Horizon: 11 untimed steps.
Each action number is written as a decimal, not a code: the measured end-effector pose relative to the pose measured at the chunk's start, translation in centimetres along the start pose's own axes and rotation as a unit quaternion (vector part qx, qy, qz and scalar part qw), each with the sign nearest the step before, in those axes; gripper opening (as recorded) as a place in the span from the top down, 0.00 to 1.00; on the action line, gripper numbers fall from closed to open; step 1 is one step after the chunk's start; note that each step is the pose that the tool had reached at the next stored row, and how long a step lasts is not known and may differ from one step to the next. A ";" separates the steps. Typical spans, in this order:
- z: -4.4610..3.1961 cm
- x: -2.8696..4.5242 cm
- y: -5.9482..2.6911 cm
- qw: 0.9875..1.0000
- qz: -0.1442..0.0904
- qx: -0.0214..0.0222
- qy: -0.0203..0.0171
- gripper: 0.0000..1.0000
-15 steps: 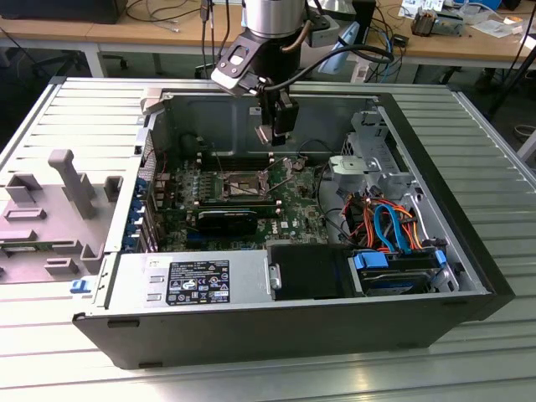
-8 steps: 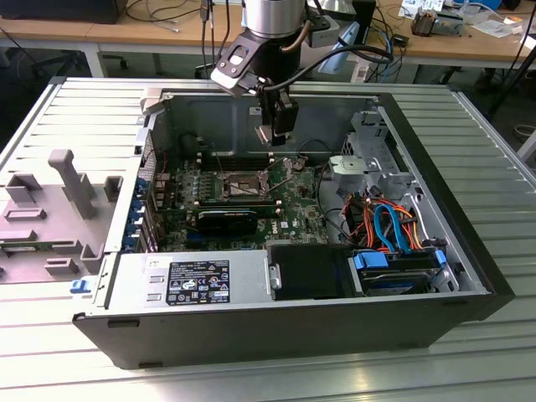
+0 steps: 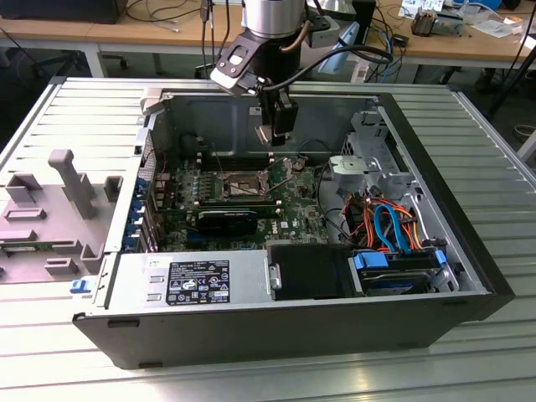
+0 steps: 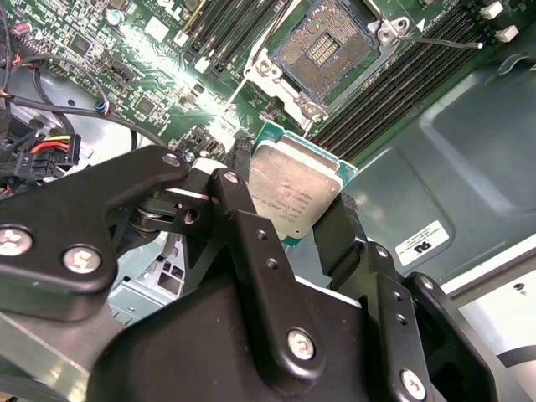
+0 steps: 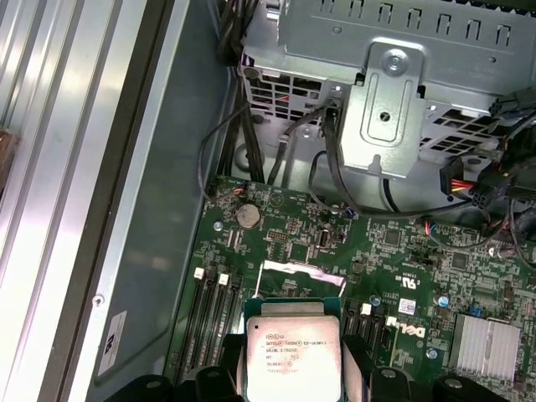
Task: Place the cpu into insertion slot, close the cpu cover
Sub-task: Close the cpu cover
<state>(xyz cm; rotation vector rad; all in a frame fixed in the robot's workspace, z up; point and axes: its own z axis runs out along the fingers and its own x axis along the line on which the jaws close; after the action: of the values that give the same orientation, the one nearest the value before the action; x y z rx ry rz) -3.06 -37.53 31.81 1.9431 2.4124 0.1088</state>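
Note:
My gripper (image 3: pixel 273 132) hangs inside the open computer case, above the motherboard, and is shut on the cpu (image 4: pixel 293 188), a flat grey-silver square on a green backing. In the first wrist view the cpu (image 5: pixel 291 356) sits between the two black fingers (image 5: pixel 224 373). The insertion slot (image 4: pixel 322 46) lies bare with its dark centre exposed, a short way off from the chip. In the exterior view the slot (image 3: pixel 243 184) is below the gripper and toward the exterior view's left. The cpu cover (image 5: pixel 293 268) is a silvery plate swung up off the socket, and its lever wire (image 4: pixel 431 39) is released.
A grey drive cage (image 3: pixel 368 163) with orange and blue cables (image 3: pixel 389 222) fills the case on the exterior view's right. Long black memory slots (image 4: pixel 402 79) flank the socket. The power supply (image 3: pixel 188 280) lies at the front. A grey fixture (image 3: pixel 67 193) stands on the ribbed table outside the case.

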 end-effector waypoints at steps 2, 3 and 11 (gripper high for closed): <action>0.00 0.00 0.00 1.000 0.001 0.000 0.000 0.45; 0.00 0.00 0.00 1.000 0.001 0.000 0.000 0.45; 0.02 0.00 0.00 1.000 0.005 0.000 0.000 0.45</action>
<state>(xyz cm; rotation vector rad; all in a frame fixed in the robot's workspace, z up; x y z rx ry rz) -3.06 -37.52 31.78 1.9559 2.4016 0.1083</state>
